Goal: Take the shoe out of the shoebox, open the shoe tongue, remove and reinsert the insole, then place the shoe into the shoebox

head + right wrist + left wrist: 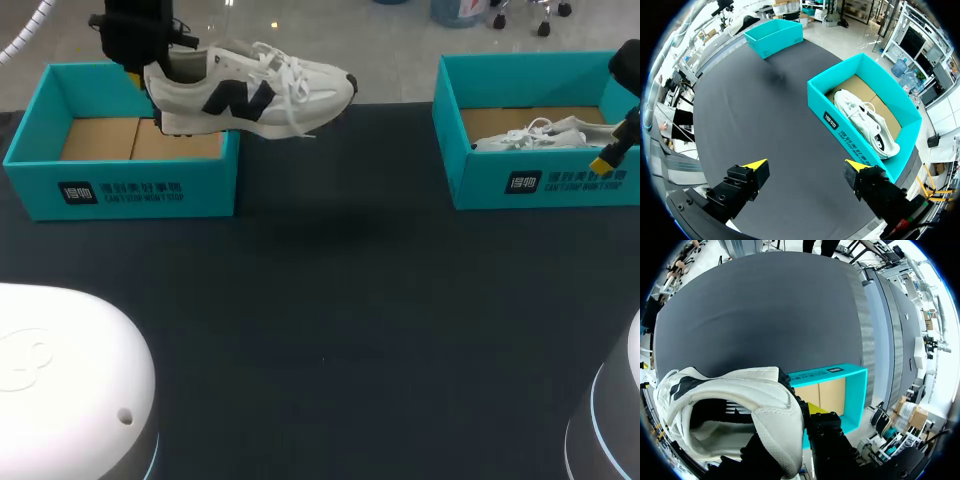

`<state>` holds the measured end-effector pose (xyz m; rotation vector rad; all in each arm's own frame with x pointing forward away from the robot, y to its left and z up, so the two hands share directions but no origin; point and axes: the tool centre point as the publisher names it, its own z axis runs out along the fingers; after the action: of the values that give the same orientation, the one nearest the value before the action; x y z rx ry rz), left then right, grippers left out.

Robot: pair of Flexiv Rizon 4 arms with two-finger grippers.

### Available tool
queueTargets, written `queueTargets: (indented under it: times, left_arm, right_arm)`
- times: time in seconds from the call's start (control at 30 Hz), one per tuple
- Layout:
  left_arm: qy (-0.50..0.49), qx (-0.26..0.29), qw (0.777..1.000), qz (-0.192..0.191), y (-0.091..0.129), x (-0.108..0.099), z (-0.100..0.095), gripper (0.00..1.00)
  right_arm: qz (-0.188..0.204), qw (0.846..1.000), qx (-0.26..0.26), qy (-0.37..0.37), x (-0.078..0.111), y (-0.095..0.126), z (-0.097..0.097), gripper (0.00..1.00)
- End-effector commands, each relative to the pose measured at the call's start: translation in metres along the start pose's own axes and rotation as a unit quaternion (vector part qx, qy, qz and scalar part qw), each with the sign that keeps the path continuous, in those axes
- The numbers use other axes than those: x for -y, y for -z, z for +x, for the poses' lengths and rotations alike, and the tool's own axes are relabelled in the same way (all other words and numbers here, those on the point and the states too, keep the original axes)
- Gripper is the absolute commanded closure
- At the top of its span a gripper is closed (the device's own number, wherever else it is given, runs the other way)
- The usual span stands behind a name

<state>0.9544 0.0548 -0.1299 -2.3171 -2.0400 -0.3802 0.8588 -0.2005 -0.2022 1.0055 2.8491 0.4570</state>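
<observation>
One shoe point(255, 95) hangs above shoebox point(120, 188), heel pinched in left gripper point(148, 82).

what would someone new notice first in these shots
The white lace-up sneaker with a dark side logo hangs in the air above the open teal cardboard shoebox at the left, pinched at its heel by the left gripper. At the right, a second teal shoebox holds another white shoe, with the right gripper open close by.
</observation>
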Motion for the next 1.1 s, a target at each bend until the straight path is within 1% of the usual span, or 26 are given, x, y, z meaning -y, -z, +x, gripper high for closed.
queueTargets:
  times: [0.03,0.3,0.43,0.5,0.7,0.83,0.9,1.1]
  left_arm:
    - [0.000,-0.014,1.000,-0.003,0.005,0.010,-0.027,1.00]
    - [-0.033,-0.009,0.999,-0.007,0.009,0.036,-0.067,1.00]
    - [-0.053,-0.003,0.999,0.003,0.008,0.052,-0.078,1.00]
    - [-0.056,-0.003,0.998,0.013,0.006,0.060,-0.082,1.00]
    - [-0.074,0.005,0.997,0.017,0.006,0.085,-0.093,1.00]
    - [-0.079,0.009,0.997,0.022,0.004,0.095,-0.098,1.00]
    - [-0.080,0.011,0.996,0.028,0.004,0.098,-0.098,1.00]
    - [-0.080,0.011,0.996,0.028,0.004,0.098,-0.098,1.00]
  right_arm:
    - [0.000,1.000,0.000,0.000,0.000,0.000,-0.001,0.00]
    - [0.000,1.000,0.000,0.000,0.000,0.000,-0.001,0.00]
    - [0.000,1.000,0.000,0.000,0.000,0.000,-0.001,0.00]
    - [0.000,1.000,0.000,0.000,0.000,0.000,-0.001,0.00]
    - [0.000,1.000,0.000,0.000,0.000,0.000,-0.001,0.00]
    - [0.000,1.000,0.000,0.000,0.000,0.000,-0.001,0.00]
    - [0.000,1.000,0.000,0.000,0.000,0.000,-0.001,0.00]
    - [0.000,1.000,0.000,0.000,0.000,0.000,-0.001,0.00]
